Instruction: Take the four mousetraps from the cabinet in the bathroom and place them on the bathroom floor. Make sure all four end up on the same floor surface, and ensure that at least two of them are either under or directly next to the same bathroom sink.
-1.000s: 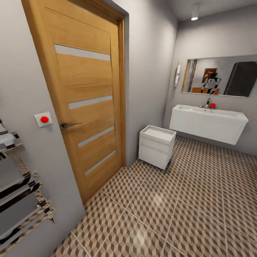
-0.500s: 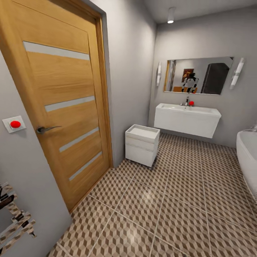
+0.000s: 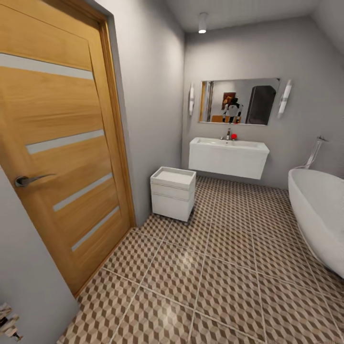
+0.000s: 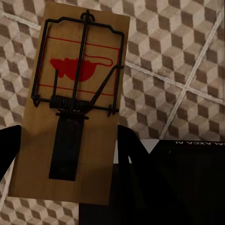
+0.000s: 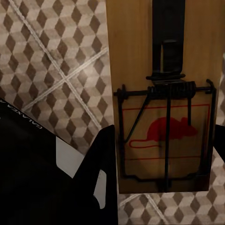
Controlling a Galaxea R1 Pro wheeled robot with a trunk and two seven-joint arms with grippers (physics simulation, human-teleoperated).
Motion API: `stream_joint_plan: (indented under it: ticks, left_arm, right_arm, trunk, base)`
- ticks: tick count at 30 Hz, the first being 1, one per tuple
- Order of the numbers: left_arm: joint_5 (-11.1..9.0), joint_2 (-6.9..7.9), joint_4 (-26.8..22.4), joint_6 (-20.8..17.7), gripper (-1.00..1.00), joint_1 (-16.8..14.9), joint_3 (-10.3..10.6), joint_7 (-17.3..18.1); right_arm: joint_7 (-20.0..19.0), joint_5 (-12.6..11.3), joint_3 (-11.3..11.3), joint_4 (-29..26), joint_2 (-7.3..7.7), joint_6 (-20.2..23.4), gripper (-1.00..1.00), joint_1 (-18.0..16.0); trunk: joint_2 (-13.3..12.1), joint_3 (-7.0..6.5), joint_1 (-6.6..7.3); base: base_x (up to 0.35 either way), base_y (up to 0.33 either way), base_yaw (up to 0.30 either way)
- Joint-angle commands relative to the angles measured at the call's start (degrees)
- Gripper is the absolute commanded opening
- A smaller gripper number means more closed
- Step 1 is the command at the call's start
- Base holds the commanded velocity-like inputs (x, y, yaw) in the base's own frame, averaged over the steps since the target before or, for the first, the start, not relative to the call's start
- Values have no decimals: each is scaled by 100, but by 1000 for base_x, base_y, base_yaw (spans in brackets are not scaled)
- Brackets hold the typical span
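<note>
Head view: I face a bathroom. The bathroom floor [image 3: 229,267] is laid in large square tiles printed with a brown, beige and white cube pattern, with pale grout lines. On the far wall hangs the sink [image 3: 228,157], a wide white rectangular unit with flat fronts; a chrome tap [image 3: 228,134] and a small red item beside it are too small to make out further. Above it a frameless mirror [image 3: 239,101] reflects shapes I cannot resolve. A small white drawer unit [image 3: 173,193] stands on the tiles against the grey wall, near the sink's end but apart from it. The oval white bathtub [image 3: 319,215] is cut off by the frame edge, as is the oak-grain door [image 3: 62,143] with its frosted strips and metal lever.

Left wrist view: my left gripper [image 4: 65,145] is clamped on a mousetrap [image 4: 77,93], a flat tan wooden rectangle with a black wire spring, bar and dark plate, and a red mouse print. The dark fingers [image 4: 129,150] sit against its two long edges, one mostly out of frame. It hangs above the cube tiles; the height above them cannot be judged.

Right wrist view: my right gripper [image 5: 161,154] likewise grips a second mousetrap [image 5: 164,93] of the same build, with a finger [image 5: 101,164] pressed at its edge and the other barely visible. Its far end is cut off by the frame. Patterned floor lies behind it.
</note>
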State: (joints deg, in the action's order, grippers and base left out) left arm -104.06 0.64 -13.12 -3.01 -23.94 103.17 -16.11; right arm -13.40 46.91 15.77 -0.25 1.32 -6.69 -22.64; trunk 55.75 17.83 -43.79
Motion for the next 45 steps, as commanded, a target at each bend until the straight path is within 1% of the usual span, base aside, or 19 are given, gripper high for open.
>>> stream_joint_plan:
  ticks: [1, 45]
  left_arm:
    - [18, 6, -23, -16, -100, -8, 19, -42]
    - [18, 6, -32, -16, -100, -6, 19, -41]
  right_arm:
    - [-40, 29, 49, -2, 1, -8, -100, -3]
    - [-40, 29, 49, -2, -9, -8, -100, -3]
  trunk:
    - [5, 14, 0]
    - [5, 348, 0]
  base:
    - [0, 0, -157]
    - [0, 0, -158]
